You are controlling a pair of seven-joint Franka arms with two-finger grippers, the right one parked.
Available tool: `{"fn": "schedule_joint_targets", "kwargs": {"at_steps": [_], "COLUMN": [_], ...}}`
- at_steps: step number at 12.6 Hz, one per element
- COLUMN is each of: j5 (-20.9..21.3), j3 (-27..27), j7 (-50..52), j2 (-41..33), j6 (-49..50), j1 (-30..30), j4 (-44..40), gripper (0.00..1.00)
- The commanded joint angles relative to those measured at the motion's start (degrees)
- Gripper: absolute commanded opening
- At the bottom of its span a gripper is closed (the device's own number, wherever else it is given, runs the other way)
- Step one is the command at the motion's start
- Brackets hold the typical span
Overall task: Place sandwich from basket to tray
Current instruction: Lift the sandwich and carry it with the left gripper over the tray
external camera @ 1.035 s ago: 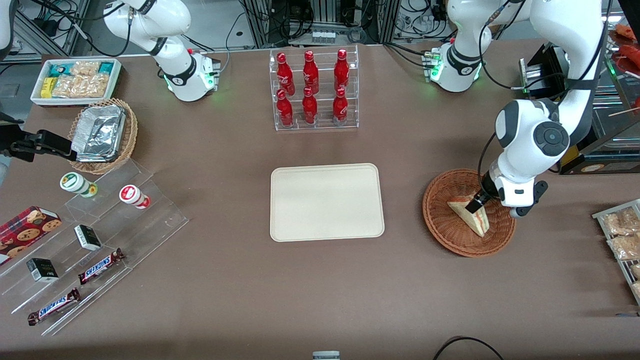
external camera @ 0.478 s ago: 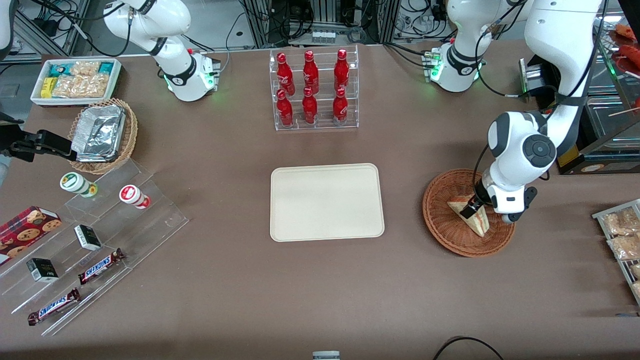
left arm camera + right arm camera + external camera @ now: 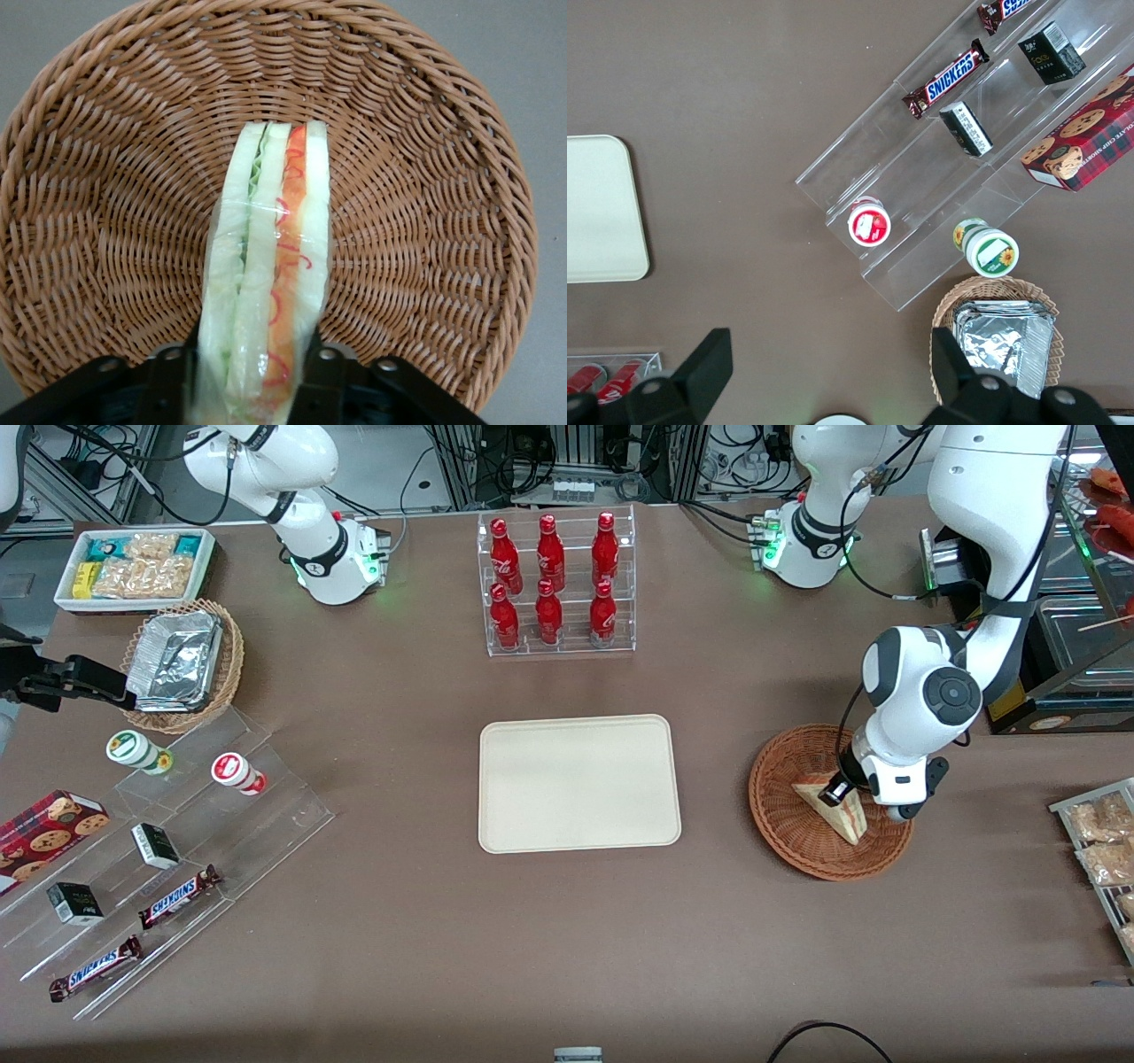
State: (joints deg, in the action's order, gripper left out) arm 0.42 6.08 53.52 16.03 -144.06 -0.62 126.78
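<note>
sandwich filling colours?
Green and red-orange between white bread layers on the sandwich, clearest in the left wrist view.

A brown desk [image 3: 567,939] holds an empty cream tray [image 3: 579,783]. Beside it, the gripper [image 3: 834,790] reaches the sandwich [image 3: 840,817] inside the wicker basket [image 3: 784,815].

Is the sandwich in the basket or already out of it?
In. The sandwich stands on edge inside the basket, with the tool straddling it; the tray is bare.
</note>
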Motion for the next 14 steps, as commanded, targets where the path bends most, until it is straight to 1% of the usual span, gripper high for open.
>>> {"fn": "schedule_joint_targets", "kwargs": {"at_steps": [1,4,6,7,11,14], "j5": [0.72,0.81,0.81,0.72,0.54,-0.07], "j3": [-0.1,0.86,1.04,1.04,1.13,1.04], "j7": [-0.43,-4.21,-4.39,-4.39,-3.52,-3.25], "j2": [-0.39,-0.73,-0.82,-0.91,-0.39,3.64], "j6": [5.33,19.46,26.6,27.94,28.22,28.13], "j1": [-0.35,-1.22,-3.85,-5.25,-12.19,-18.08], "j4": [-3.36,-10.82,-15.93,-16.99,-19.19,-24.01], "gripper": [0.0,0.0,0.0,0.0,0.0,0.0]}}
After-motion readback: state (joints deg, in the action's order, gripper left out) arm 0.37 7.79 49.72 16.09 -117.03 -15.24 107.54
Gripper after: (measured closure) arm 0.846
